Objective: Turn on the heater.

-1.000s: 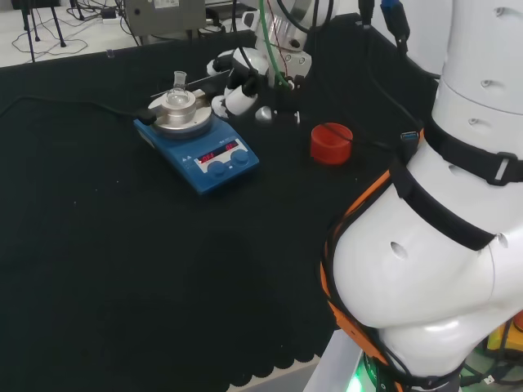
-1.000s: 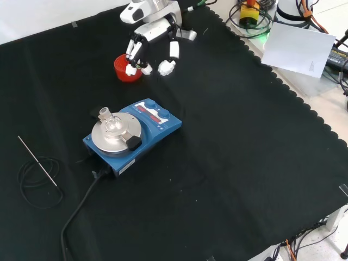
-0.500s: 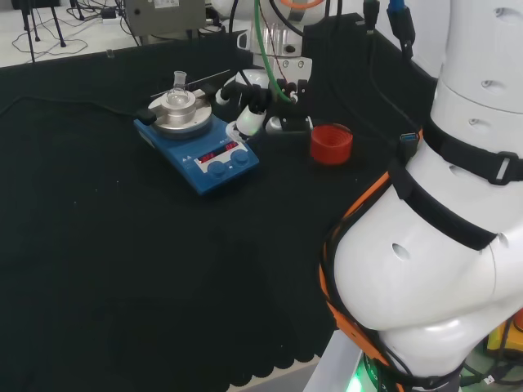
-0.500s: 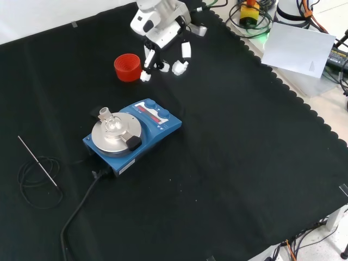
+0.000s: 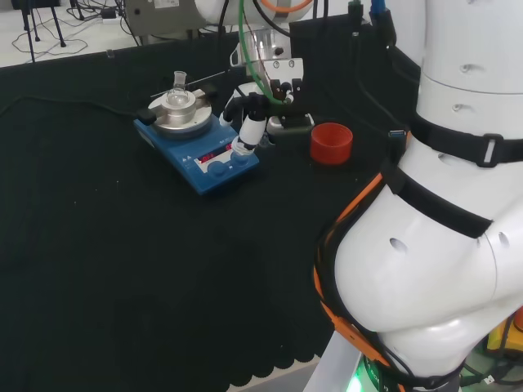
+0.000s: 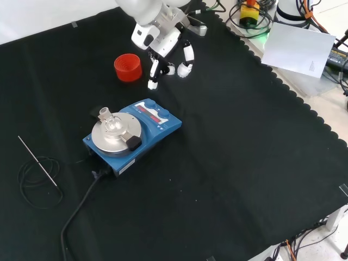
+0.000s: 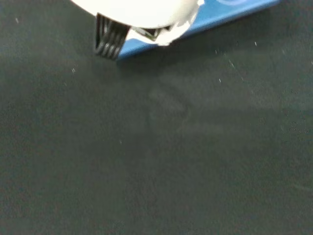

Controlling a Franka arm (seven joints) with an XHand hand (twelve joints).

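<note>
One blue heater [image 6: 136, 133] sits left of centre on the black cloth [image 6: 228, 163] in the front view, carrying one small glass flask [image 6: 112, 124] on its round plate. One hand [image 6: 166, 46] hovers just beyond its knobs, fingers relaxed, holding nothing. One red cup [image 6: 128, 67] stands nearby.

No legible text; heater [image 5: 204, 147] display unreadable.
</note>
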